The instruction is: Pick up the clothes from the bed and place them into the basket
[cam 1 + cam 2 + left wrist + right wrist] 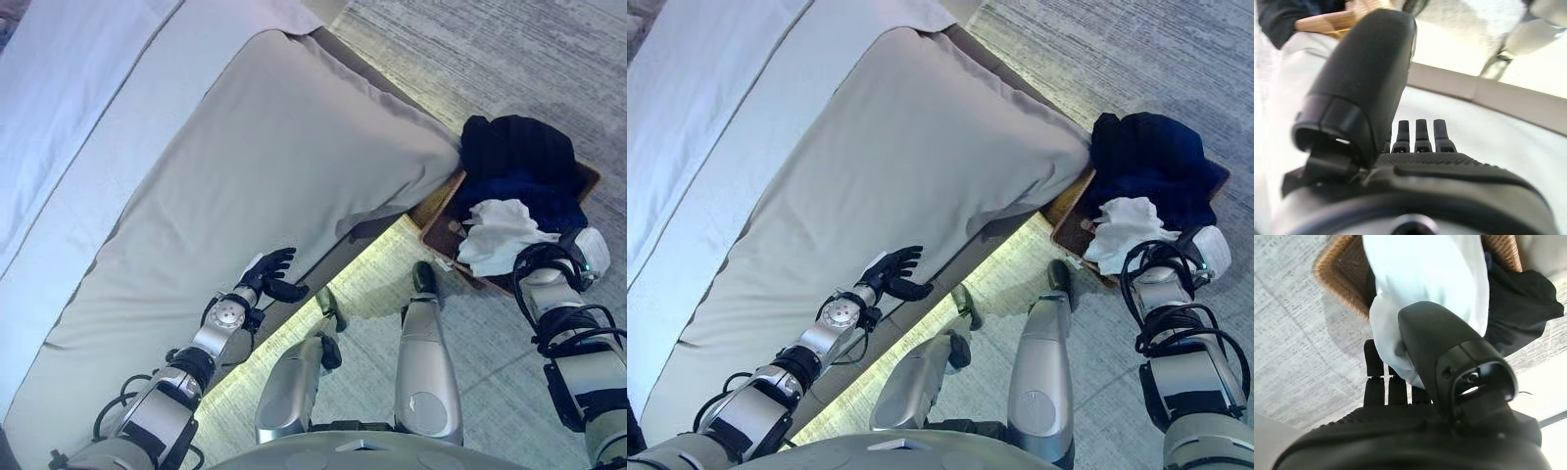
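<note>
Left eye view, starting at the far left: the bed [245,186] stretches across most of the frame, a pale grey cover over it and a white sheet [59,108] along its far side. No garment shows on the stretch of bed in view.

Low on the near edge of the bed sits the left hand [269,277], dark fingers spread and relaxed against the cover, holding nothing. Its own wrist view confirms it: fingers [1421,134] out straight over the pale cover, thumb lifted, nothing between them.

Moving right, past the corner of the mattress, there's the basket [441,220], a brown woven box on the grey carpet [509,59], tucked just beside the bed's corner. It is already heaped: a dark navy and black garment [519,157] piled up over its rim.

And at the far right, the white cloth [498,235], bunched and lying on top of the dark garment at the basket's near side. The right hand [1415,382] is right at it. In the right wrist view the thumb presses over the white cloth and the fingers [1374,367] come up behind it, so the hand is pinching the cloth above the basket's wicker rim, with the dark garment showing beside it.
</note>
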You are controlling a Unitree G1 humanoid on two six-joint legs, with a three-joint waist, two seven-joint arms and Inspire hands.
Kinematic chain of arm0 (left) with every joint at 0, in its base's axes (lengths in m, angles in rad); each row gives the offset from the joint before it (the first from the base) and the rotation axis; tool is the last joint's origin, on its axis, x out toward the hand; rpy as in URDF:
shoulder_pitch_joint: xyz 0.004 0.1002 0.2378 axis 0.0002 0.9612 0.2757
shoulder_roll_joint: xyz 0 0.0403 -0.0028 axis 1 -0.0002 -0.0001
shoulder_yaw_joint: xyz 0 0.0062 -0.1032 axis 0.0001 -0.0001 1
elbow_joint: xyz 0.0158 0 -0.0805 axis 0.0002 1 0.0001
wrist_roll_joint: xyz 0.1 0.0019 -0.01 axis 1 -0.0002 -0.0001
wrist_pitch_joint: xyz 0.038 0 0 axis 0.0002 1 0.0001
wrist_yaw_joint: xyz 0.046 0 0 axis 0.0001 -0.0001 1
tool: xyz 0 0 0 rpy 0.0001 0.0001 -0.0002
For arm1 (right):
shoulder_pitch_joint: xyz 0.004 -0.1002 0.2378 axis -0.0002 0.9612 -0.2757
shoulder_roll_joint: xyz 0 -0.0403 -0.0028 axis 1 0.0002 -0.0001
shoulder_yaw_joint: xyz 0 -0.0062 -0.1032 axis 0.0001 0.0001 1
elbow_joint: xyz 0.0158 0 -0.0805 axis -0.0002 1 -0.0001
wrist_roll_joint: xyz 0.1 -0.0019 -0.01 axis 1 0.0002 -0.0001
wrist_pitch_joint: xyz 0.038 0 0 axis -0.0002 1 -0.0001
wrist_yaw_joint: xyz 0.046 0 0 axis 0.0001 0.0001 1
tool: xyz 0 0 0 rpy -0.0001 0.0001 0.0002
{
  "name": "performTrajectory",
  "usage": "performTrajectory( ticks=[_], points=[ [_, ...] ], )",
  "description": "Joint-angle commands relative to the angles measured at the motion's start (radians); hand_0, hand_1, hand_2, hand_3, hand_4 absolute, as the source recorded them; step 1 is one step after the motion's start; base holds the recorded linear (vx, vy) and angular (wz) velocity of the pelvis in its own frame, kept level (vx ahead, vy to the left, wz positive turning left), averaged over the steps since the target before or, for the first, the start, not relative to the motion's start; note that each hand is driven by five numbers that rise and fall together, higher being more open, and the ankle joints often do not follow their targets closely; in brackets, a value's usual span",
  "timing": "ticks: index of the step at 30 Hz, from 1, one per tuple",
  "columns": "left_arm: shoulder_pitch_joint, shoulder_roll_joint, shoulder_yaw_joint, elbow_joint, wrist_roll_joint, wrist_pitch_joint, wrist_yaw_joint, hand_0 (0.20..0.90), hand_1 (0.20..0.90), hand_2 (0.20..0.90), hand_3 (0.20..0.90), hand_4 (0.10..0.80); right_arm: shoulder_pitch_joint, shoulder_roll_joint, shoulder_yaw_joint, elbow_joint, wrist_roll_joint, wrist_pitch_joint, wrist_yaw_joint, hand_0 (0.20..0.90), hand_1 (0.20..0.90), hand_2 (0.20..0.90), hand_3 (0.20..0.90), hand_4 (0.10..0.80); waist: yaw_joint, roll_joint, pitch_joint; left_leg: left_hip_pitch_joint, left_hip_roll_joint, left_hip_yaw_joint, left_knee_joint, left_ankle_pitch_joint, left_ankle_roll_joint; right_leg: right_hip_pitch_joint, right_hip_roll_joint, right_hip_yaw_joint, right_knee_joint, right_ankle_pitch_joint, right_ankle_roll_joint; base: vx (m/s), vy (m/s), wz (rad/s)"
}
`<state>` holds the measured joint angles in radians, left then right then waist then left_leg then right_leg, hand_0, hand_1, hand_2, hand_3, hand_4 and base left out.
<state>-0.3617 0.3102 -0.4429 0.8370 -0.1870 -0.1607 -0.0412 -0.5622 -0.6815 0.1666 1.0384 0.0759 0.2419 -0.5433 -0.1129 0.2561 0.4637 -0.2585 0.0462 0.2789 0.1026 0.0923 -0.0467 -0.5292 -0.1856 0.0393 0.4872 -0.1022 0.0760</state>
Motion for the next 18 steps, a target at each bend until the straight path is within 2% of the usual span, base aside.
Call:
performTrajectory(
  ticks=[1,6,13,15,16,18],
  points=[
    [0.041,0.070,0.019,-0.042,-0.048,-0.026,0.004,0.900,0.900,0.900,0.900,0.800,-0.081,-0.085,-0.008,0.026,0.026,-0.057,-0.064,0.900,0.900,0.900,0.900,0.800,-0.012,0.015,0.040,-0.106,-0.075,-0.083,0.285,-0.220,0.055,0.014,0.030,-0.147,0.099,-0.126,-0.109,-0.007,-0.023,0.11],
    [0.077,0.079,0.041,-0.029,-0.046,-0.016,-0.006,0.900,0.900,0.900,0.900,0.800,-0.073,-0.080,-0.023,0.049,0.021,-0.063,-0.047,0.900,0.900,0.900,0.900,0.800,-0.005,0.014,0.048,-0.123,-0.069,-0.082,0.298,-0.217,0.052,0.003,0.038,-0.156,0.104,-0.130,-0.119,0.016,0.012,0.14],
    [0.127,0.053,0.072,0.051,-0.018,0.005,-0.038,0.900,0.900,0.900,0.900,0.800,0.029,-0.028,-0.055,0.075,0.045,-0.083,0.008,0.900,0.900,0.900,0.900,0.800,-0.011,-0.010,0.019,-0.027,-0.041,-0.066,0.177,-0.175,0.028,0.104,0.053,-0.150,-0.069,-0.061,-0.101,0.081,0.110,0.00],
    [0.160,0.040,0.091,0.091,-0.008,0.004,-0.030,0.900,0.900,0.900,0.900,0.800,0.116,0.027,-0.066,0.070,0.057,-0.106,0.035,0.900,0.900,0.900,0.900,0.800,-0.010,-0.043,-0.016,0.034,-0.029,-0.061,0.092,-0.157,0.020,0.169,0.064,-0.148,-0.172,-0.019,-0.079,0.119,0.143,-0.13],
    [0.169,0.041,0.102,0.099,-0.003,0.010,-0.028,0.900,0.900,0.900,0.900,0.800,0.154,0.050,-0.070,0.069,0.057,-0.118,0.048,0.900,0.900,0.900,0.900,0.800,-0.006,-0.059,-0.031,0.048,-0.025,-0.049,0.055,-0.128,0.024,0.188,0.071,-0.158,-0.225,0.026,-0.080,0.064,0.091,-0.06],
    [0.192,0.041,0.125,0.117,0.013,0.022,-0.027,0.900,0.900,0.900,0.900,0.800,0.238,0.102,-0.077,0.073,0.054,-0.139,0.077,0.900,0.900,0.900,0.900,0.800,0.004,-0.095,-0.073,0.097,-0.024,-0.052,-0.006,-0.120,0.021,0.246,0.082,-0.165,-0.295,0.052,-0.065,0.153,0.056,0.07]
  ],
)
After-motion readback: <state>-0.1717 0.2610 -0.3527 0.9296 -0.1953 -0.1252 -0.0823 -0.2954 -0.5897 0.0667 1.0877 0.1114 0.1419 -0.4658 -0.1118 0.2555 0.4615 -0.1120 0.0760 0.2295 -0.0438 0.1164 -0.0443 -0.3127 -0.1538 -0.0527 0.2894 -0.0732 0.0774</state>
